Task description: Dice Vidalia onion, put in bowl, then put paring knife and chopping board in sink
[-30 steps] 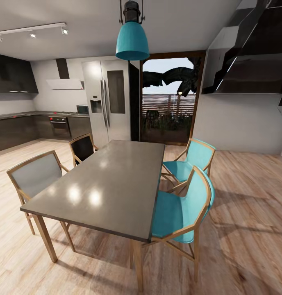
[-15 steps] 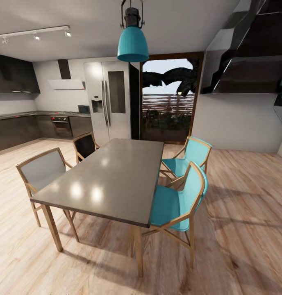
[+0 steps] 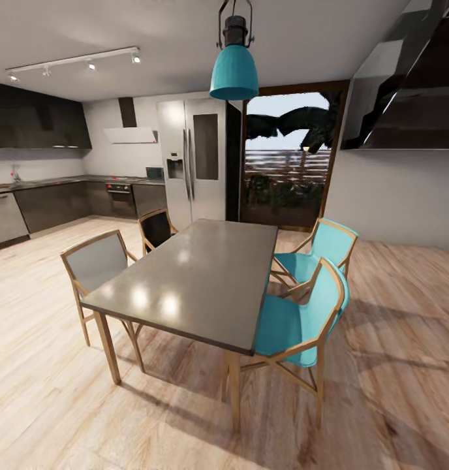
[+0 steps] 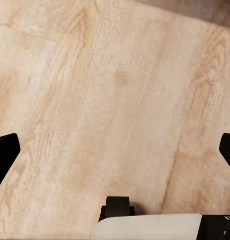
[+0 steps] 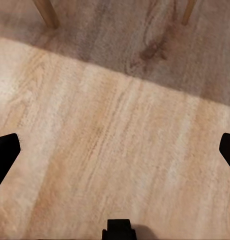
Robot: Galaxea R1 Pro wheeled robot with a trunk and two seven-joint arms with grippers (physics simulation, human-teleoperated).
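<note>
Over bare wood floor [image 4: 115, 100]: both jaws spread wide, holding nothing, pointing down. Countertop [image 3: 48, 183] sits far left along the kitchen wall, beyond the dining table [image 3: 192, 274].

The head camera looks forward across the room at the long grey table [image 3: 192, 281], with the kitchen countertop [image 3: 68, 184] far off at the back. Both wrist cameras point down, close to the wooden floor [image 4: 115, 100]. All views share that floor; the right one maybe catches chair legs [image 5: 45, 12].
</note>
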